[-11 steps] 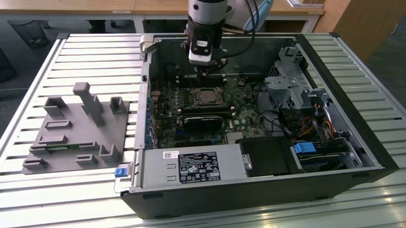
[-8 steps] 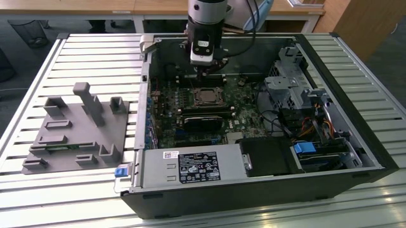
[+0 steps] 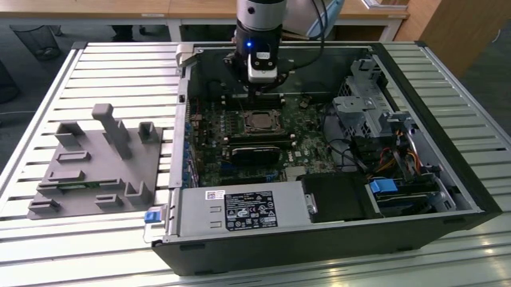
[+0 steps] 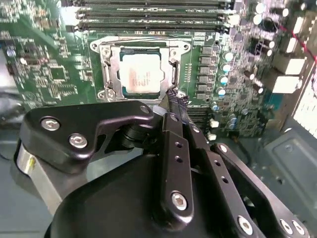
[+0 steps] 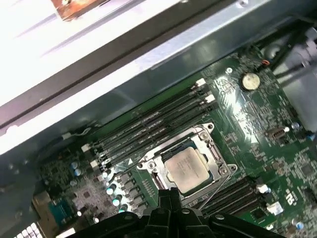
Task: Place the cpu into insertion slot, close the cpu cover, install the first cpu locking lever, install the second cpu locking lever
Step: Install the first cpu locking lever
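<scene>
A slatted metal counter [image 3: 104, 66] carries an open computer case [image 3: 319, 245]. Inside it the insertion slot [image 4: 141, 94] sits on the green motherboard [image 4: 44, 74]. The arm [image 3: 259, 24] reaches down into the case just past the slot's far side in the exterior view. A grey fixture [image 3: 96, 173] lies well apart from the slot, outside the case toward the exterior view's left. Long black memory slots [image 4: 148, 22] run just beside the slot. The cpu cover [image 4: 105, 74] lies flat over the slot. The cpu [image 4: 141, 74] is seated in the slot, its pale top showing through the cover's window. The jaws look pressed together with nothing between them, their tips at one corner of the slot.
</scene>
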`<state>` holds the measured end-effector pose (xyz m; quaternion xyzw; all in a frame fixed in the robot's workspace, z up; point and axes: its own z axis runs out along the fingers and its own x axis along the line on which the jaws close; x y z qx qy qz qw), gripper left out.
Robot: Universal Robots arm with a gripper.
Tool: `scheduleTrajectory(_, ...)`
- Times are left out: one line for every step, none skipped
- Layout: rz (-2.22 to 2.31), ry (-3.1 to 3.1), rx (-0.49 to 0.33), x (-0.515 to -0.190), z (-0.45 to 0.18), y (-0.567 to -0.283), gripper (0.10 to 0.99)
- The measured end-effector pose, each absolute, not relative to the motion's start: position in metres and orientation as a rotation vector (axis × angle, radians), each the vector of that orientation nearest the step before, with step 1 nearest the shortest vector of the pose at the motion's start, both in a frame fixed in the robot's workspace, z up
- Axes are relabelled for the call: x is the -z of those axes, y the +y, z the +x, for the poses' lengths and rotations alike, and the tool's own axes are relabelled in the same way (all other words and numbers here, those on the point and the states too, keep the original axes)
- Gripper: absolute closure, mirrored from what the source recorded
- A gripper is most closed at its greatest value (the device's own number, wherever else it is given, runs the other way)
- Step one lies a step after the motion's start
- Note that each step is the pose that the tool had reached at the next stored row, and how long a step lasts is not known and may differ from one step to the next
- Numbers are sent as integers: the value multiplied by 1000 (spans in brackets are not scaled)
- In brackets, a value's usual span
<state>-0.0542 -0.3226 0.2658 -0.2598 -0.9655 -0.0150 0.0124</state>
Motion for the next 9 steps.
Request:
scheduleTrajectory(-776, -3018, 46, -266, -54, -323, 969)
scheduleTrajectory(-749, -3025, 46, -266, -54, -323, 969)
scheduleTrajectory(-721, -3031, 46, -266, -54, -323, 969)
scheduleTrajectory(-694, -3037, 45, -266, -54, -323, 969)
scheduleTrajectory(-664, -3043, 45, -266, -54, -323, 969)
scheduleTrajectory(-637, -3049, 44, -265, -54, -323, 969)
scheduleTrajectory(-588, -3058, 44, -265, -54, -323, 969)
scheduleTrajectory(-561, -3063, 43, -265, -54, -323, 969)
scheduleTrajectory(-525, -3069, 43, -265, -54, -323, 969)
